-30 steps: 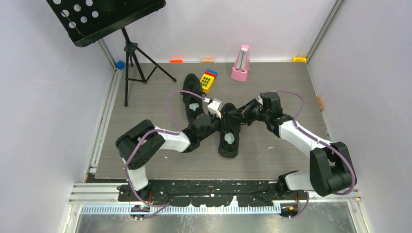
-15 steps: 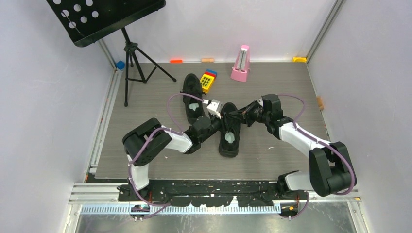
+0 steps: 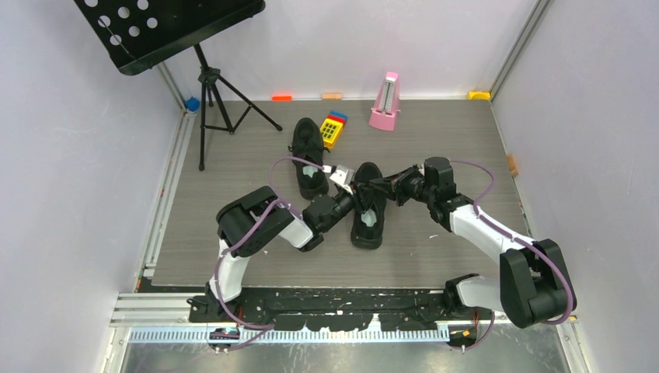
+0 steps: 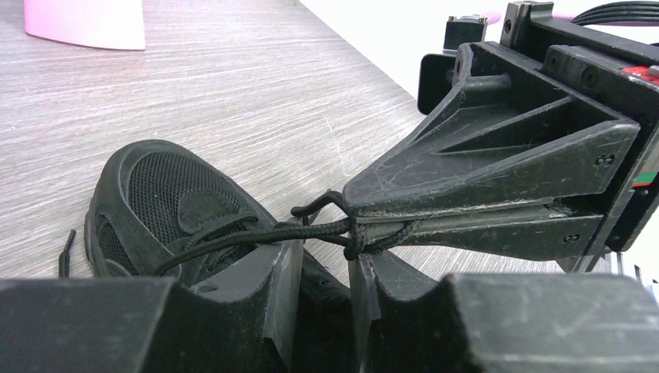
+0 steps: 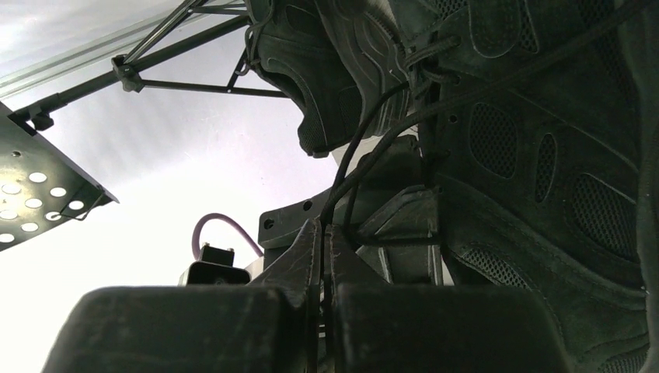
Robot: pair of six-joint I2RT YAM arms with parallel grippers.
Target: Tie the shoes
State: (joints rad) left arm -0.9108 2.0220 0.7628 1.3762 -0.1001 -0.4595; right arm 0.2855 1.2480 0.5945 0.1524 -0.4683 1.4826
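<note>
Two shoes (image 3: pixel 308 159) lie on the arms' side of the pink metronome (image 3: pixel 384 102). I have the right gripper (image 4: pixel 351 219) clamped on the lace (image 4: pixel 249 239) of the one straight in front of it, to hold the strand taut, I judge. The left gripper (image 4: pixel 322 268) stands parted around that strand, gripping nothing.

left claw (image 4: pixel 325 272): jaws parted | right claw (image 5: pixel 323 237): clamped shut | tips close together

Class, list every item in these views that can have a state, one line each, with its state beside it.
near shoe, sole down, not tied.
far shoe, sole down, whether tied is unclear.
lace, drawn from the near shoe into the right gripper.
left gripper, open, the lace crossing its fingertips.
right gripper, shut on the lace.
metronome, upright.
music stand, standing, desk tilted.
</note>
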